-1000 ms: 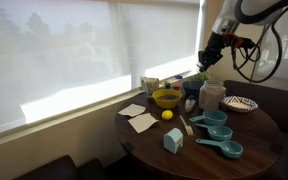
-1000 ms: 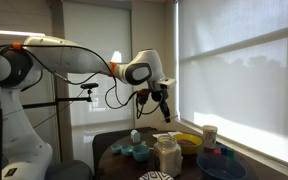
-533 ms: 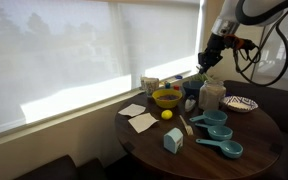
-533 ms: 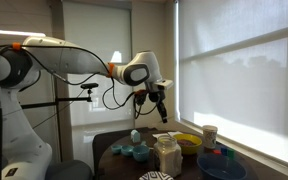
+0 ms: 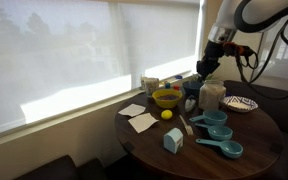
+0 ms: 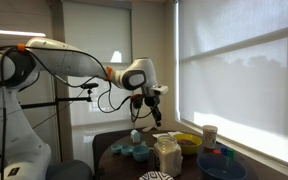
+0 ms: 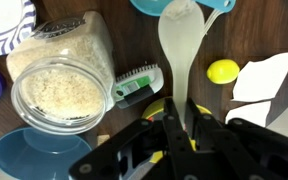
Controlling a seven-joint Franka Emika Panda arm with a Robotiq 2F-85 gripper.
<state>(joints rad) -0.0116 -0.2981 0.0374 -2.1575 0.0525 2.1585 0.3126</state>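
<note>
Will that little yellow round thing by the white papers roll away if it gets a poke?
Probably: the yellow round thing looks curved all over and lies on the flat table, so a nudge would likely set it rolling. The white papers beside it might slow it. It looks small, so likely light.

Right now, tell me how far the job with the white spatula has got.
Done: the white spatula is picked up, with the gripper shut on it. In hand: it hangs above the table, beside the grain jar. Left: it is not yet set down anywhere.
</note>
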